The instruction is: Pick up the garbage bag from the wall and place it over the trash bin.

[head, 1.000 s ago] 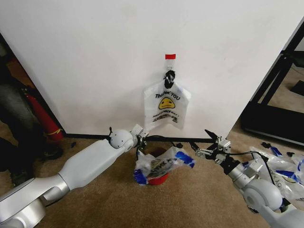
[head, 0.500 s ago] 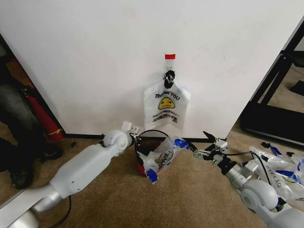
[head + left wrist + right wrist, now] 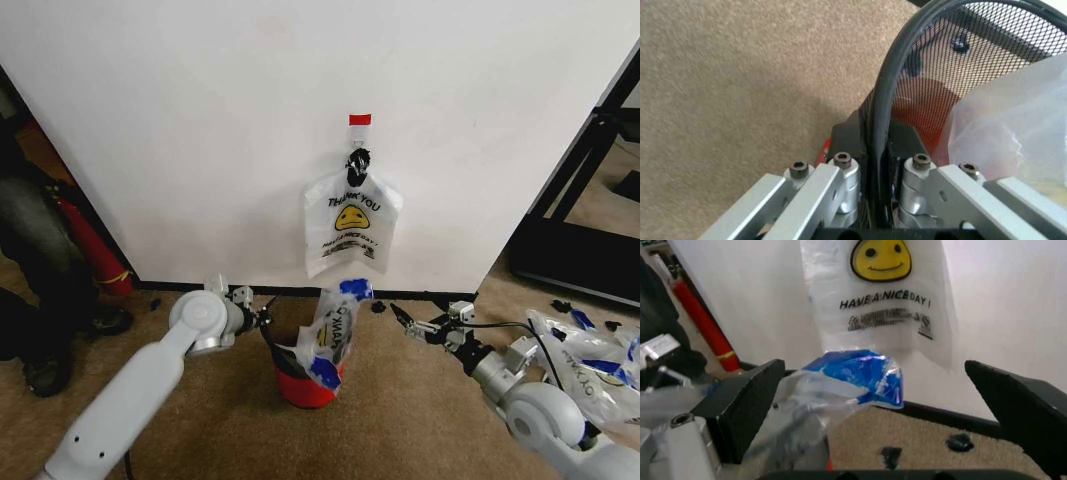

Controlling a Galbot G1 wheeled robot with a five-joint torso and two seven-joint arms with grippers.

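From the head camera I see a white wall (image 3: 200, 130) above tan carpet (image 3: 420, 430), one printed bag (image 3: 352, 222) hanging from a hook (image 3: 358, 158). The trash bin (image 3: 300, 378) has tipped upright since a second ago, and the garbage bag (image 3: 333, 335) now droops over one side only. My left gripper (image 3: 262, 322) sits at the rim; the right gripper (image 3: 408, 322) has lowered slightly.

Left wrist camera: the fingers (image 3: 840, 172) pinch the bin's black rim.

Right wrist camera: jaws spread wide, empty, facing the garbage bag.
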